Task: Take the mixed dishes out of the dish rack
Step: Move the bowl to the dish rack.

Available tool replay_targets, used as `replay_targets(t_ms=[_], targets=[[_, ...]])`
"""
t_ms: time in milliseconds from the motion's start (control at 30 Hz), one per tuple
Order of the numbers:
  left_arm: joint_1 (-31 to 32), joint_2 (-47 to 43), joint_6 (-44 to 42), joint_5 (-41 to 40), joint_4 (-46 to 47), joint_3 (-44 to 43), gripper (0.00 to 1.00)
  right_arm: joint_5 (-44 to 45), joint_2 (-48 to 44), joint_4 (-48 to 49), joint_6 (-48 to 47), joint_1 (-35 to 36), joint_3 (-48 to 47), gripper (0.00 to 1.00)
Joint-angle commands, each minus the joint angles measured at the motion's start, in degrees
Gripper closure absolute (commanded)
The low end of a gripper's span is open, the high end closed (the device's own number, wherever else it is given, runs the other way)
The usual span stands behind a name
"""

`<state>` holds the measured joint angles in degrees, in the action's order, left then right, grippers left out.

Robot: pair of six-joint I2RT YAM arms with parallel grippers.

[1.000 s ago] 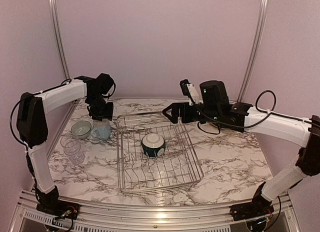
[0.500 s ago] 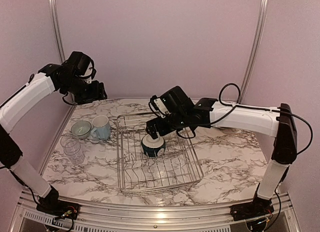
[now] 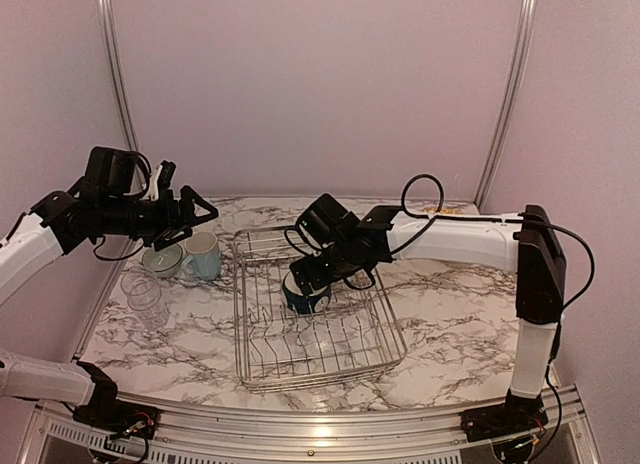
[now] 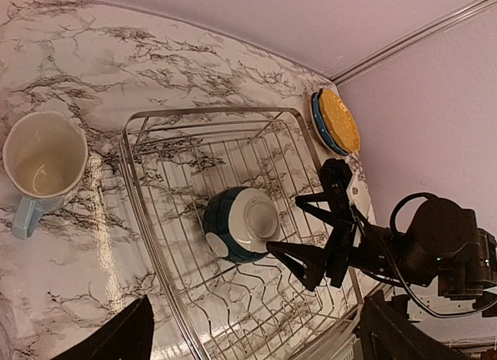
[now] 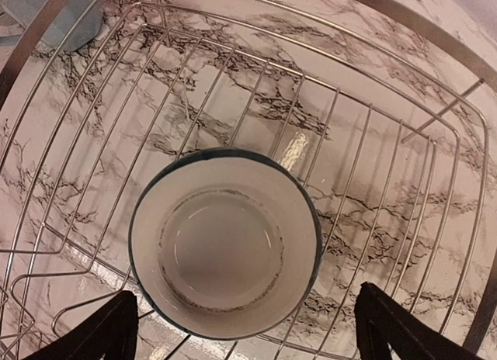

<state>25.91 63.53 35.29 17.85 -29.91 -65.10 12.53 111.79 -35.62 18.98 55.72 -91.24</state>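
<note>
Right gripper [image 5: 247, 317], spread wide, has come down over the one teal bowl [image 5: 225, 244] in the rack [image 3: 320, 356]. Left gripper [image 3: 195, 215], also apart, has swung higher near one mug [image 3: 203, 256], one grey-green bowl [image 3: 161, 257] and two glasses [image 3: 146, 299] on the left of the bench [image 3: 450, 314].

Teal-and-white bowl [image 5: 225, 244] in dish rack [image 3: 320, 356]

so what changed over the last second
The right gripper swung in from the back right and came down over the dark-teal-and-white bowl in the dish rack. It is open, straddling the bowl, not closed on it. The left gripper lifted away from the light blue mug and pulled back left, open. Bowl, mug, grey-green bowl and glasses stayed put.
</note>
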Motion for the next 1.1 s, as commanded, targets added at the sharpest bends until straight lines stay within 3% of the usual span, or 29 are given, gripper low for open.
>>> replay_targets(t_ms=[0, 100, 300, 733, 1067], targets=[[2.1, -1.17, 4.36, 1.39, 6.55, 5.99, 0.06, -1.27, 0.23, 2.58, 3.94, 0.28, -0.7, 0.1], [4.37, -0.93, 4.53, -4.23, 6.33, 8.32, 0.08, -4.08, -0.52, 6.26, 6.07, -0.42, 1.86, 0.17], [9.05, 4.06, 5.32, -5.82, 9.71, 11.16, 0.19, -5.86, -1.86, 10.98, 9.8, -1.88, 5.69, 0.28], [12.67, 11.99, 4.97, -16.76, 8.06, 11.18, 0.32, -8.99, -1.47, 17.76, 11.5, -3.18, 8.44, 0.29], [14.4, 17.92, 5.48, -16.82, 9.3, 11.81, 0.41, -15.03, 1.48, 22.62, 9.98, -4.38, 5.71, 0.28]])
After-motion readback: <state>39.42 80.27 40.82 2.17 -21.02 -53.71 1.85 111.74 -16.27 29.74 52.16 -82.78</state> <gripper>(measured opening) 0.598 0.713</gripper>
